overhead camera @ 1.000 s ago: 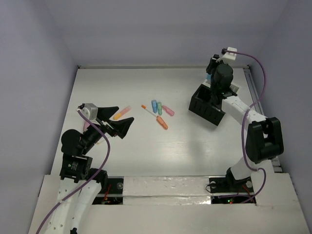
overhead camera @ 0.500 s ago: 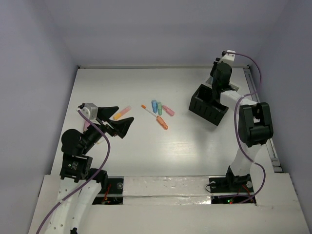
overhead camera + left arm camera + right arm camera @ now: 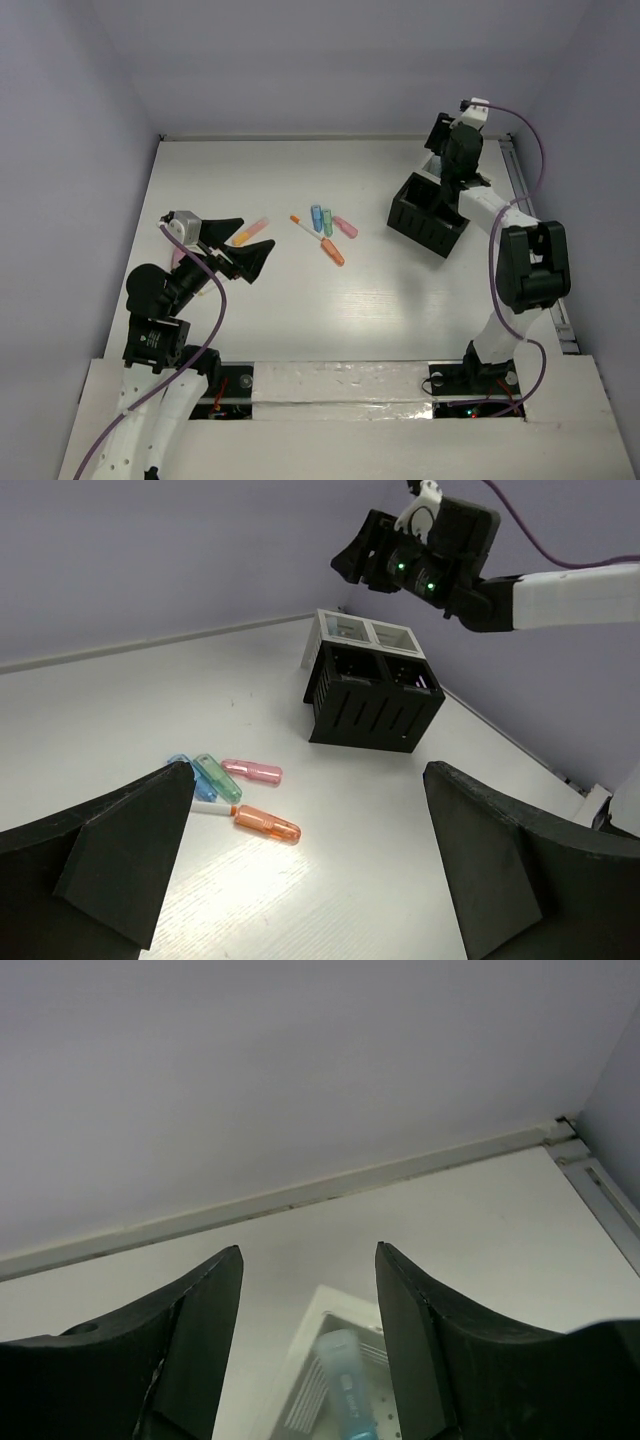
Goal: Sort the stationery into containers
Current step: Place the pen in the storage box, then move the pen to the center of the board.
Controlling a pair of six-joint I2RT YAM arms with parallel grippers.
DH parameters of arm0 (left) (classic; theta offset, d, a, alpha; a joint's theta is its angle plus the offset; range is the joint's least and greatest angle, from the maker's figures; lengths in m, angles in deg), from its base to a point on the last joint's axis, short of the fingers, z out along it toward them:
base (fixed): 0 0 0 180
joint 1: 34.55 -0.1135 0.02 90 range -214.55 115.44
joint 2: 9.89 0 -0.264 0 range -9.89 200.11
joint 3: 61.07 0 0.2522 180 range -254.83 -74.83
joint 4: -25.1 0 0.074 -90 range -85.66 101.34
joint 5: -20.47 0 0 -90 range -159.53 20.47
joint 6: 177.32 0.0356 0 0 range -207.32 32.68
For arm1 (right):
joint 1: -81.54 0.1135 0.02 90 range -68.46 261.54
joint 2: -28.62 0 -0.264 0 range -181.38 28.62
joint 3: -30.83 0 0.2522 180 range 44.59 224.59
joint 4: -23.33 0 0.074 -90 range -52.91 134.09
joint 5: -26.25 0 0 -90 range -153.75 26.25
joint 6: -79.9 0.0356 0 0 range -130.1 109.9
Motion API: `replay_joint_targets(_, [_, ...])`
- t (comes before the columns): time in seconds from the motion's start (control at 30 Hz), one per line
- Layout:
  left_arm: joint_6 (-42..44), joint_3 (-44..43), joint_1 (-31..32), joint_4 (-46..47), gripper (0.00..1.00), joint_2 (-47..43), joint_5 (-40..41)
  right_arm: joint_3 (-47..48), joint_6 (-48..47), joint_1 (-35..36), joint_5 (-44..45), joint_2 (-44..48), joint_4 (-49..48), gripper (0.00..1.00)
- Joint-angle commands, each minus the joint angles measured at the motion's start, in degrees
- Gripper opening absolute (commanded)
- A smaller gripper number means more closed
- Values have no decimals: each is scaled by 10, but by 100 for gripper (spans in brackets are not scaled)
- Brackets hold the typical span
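Loose stationery lies mid-table: an orange marker (image 3: 333,252), a white pen (image 3: 303,226), and blue (image 3: 316,215), green (image 3: 327,220) and pink (image 3: 345,226) stubs. A pink-orange pen (image 3: 250,231) lies by my left gripper (image 3: 256,237), which is open and empty. The left wrist view shows the orange marker (image 3: 266,824), the black box (image 3: 372,695) and the white tray (image 3: 368,632). My right gripper (image 3: 437,150) is open above the tray. In the right wrist view, a blue stub (image 3: 350,1385) sits in the white tray (image 3: 320,1310) below the open gripper (image 3: 309,1250).
The black box (image 3: 428,215) stands at the right rear, close to the right wall rail (image 3: 520,190). The back wall runs just behind the tray. A pinkish item (image 3: 177,258) lies under the left arm near the left edge.
My right wrist has shifted slightly above the containers. The left arm and the loose stationery have not moved.
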Motion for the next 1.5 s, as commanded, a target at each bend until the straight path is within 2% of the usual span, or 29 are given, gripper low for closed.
replay_joint_targets(0.0, [1,-20,2,35,99,-4,-8,14,21,15,-104,53,34,60])
replay_joint_targets(0.13, [0,-20,2,35,99,-7,-6,88,-11,71,-248,23,150,58])
replay_joint_targets(0.17, [1,-20,2,32,99,-7,-5,128,-33,104,-264,11,207,59])
replay_joint_targets(0.3, [2,-20,2,29,99,-8,0,201,-66,181,-308,-49,309,59])
replay_joint_targets(0.5, [0,-21,-4,31,99,-13,4,243,-3,254,-387,-114,327,59])
replay_joint_targets(0.63, [0,-21,-4,30,99,-13,3,277,38,300,-406,-158,324,62])
replay_joint_targets(0.87, [1,-21,-4,29,99,-20,5,324,158,363,-379,-259,288,75])
replay_joint_targets(1.07, [2,-22,-4,27,99,-26,7,375,197,392,-334,-323,279,83])
replay_joint_targets(1.47, [1,-22,1,26,99,-35,7,451,234,408,-239,-412,324,85])
